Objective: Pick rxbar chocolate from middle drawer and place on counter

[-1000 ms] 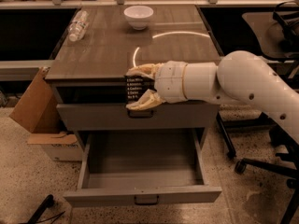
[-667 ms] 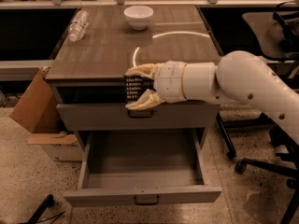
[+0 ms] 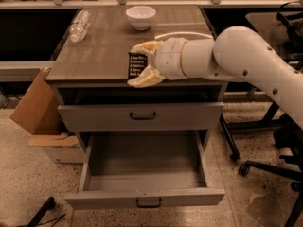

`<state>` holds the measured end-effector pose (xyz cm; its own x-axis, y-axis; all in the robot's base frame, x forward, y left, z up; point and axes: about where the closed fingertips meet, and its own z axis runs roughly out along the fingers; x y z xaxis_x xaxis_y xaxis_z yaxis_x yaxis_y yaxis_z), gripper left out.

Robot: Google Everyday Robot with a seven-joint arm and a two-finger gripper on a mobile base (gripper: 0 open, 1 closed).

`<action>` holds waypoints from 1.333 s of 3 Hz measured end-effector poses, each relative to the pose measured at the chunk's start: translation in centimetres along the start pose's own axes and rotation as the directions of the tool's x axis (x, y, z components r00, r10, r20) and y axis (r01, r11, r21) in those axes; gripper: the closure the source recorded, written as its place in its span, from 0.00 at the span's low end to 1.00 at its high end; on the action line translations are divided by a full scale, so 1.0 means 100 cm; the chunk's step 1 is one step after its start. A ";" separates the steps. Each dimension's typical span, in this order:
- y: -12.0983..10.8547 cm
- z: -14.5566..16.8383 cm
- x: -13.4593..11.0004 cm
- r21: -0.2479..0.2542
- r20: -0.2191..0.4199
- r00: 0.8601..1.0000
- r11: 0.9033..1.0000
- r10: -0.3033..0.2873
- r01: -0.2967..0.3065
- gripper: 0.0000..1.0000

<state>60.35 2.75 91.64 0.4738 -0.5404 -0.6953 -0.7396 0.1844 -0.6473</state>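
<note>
Rxbar chocolate (image 3: 137, 65) is out of the open middle drawer (image 3: 147, 197) in the foreground. Above it, the gripper (image 3: 136, 66) clasps the bar, long axis upright, at the counter's (image 3: 94, 51) front edge, with a white bowl (image 3: 141, 17) beyond.

The smooth glossy white arm (image 3: 251, 56) is a thick rounded tube dotted with small dark screws. It narrows through a ringed white wrist to the cream-yellow two-finger gripper (image 3: 136, 66), whose curved jaws are over the front edge of the grey-brown wood-grain tabletop (image 3: 94, 56).
</note>
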 end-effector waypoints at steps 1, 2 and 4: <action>-0.030 0.011 0.011 0.045 -0.036 0.999 0.998 0.041 -0.040 1.00; -0.054 0.019 0.029 0.106 -0.018 0.993 0.988 0.118 -0.116 1.00; -0.092 0.033 0.062 0.211 -0.002 0.971 0.949 0.239 -0.233 0.81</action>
<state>71.67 0.35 92.25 0.2826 -0.4822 -0.8292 -0.7120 0.4738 -0.5182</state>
